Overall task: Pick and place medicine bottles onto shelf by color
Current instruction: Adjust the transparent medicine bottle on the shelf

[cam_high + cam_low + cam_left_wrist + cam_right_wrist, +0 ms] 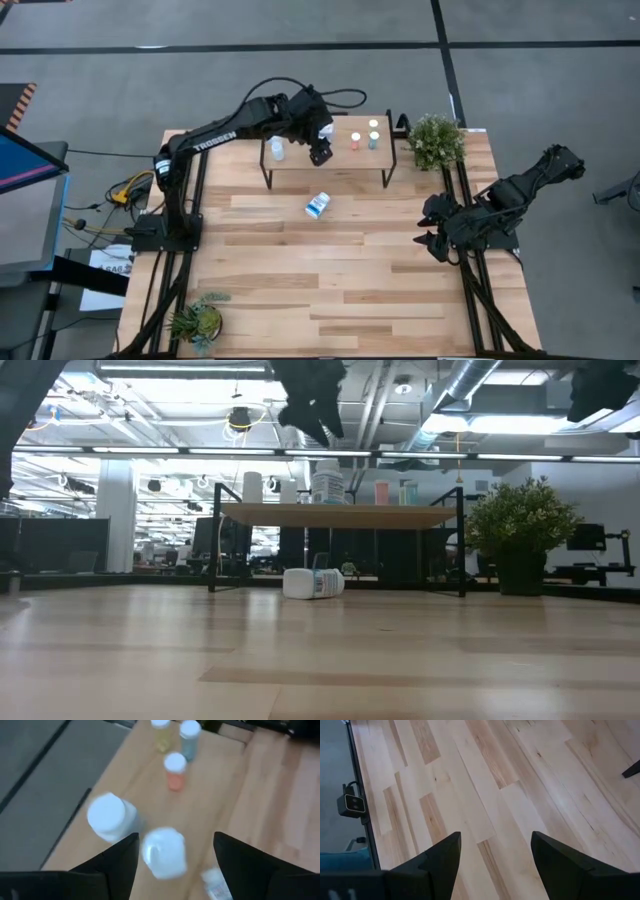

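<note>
The small medicine bottles stand mostly on the shelf (340, 165), a low riser with a light wooden rectangular top on thin black metal legs, set toward the far edge of the plank tabletop (330, 290). At the shelf's left end stand two white bottles: a big white bottle with a white cap (107, 816) and, just beside it, a second white bottle (164, 852). In the low view a third white bottle, nearer the shelf's middle, shows a blue label (327, 486) and stands upright on the shelf top, directly beneath the left gripper. Toward the shelf's right end three tiny bottles cluster: an orange bottle with a pale cap (355, 140), a light-blue bottle (373, 141) and a pale yellowish bottle (374, 125) behind them. One more white bottle with a blue label (318, 206) lies on its side on the tabletop, in front of the shelf and apart from it.

The left gripper (320, 150) hangs above the shelf's left part with its two dark fingers (117, 865) spread wide on either side of a white bottle, not touching it and holding nothing.

The right gripper (432, 235) waits over the right side of the tabletop, well apart from the shelf, its fingers (440, 860) wide apart with only bare planks between them.

A small bushy green plant in a dark pot (436, 141) stands just beside the shelf's right end, and another potted green plant (197, 320) sits at the near left corner.
</note>
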`<act>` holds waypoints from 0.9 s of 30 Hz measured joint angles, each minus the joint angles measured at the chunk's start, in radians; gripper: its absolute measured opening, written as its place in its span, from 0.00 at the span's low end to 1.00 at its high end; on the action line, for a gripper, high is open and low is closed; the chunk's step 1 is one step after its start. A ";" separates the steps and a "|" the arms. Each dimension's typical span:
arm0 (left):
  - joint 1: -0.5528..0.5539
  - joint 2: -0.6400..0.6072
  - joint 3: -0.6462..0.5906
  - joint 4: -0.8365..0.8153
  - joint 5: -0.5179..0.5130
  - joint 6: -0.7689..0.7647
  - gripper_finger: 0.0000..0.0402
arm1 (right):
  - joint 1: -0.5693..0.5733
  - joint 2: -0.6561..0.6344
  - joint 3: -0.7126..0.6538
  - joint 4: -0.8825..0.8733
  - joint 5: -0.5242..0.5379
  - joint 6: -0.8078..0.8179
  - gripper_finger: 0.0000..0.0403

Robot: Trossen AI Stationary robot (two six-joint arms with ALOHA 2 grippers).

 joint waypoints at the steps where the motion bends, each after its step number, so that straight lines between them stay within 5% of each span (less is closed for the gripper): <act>1: -0.011 0.000 0.020 -0.035 0.000 -0.013 0.60 | 0.000 0.000 0.000 0.000 0.000 0.000 0.66; 11: -0.149 -0.001 0.106 -0.296 -0.009 -0.073 0.60 | -0.010 0.032 0.000 0.010 0.029 -0.022 0.66; 16: -0.197 -0.001 0.105 -0.359 -0.205 -0.067 0.60 | -0.044 0.074 0.000 0.016 0.029 -0.036 0.66; 20: -0.172 -0.001 0.105 -0.376 -0.328 -0.016 0.59 | -0.085 0.102 0.000 0.018 0.030 -0.036 0.66; 27: -0.080 -0.001 0.105 -0.364 -0.370 0.047 0.50 | -0.143 0.120 0.000 0.041 0.029 -0.035 0.66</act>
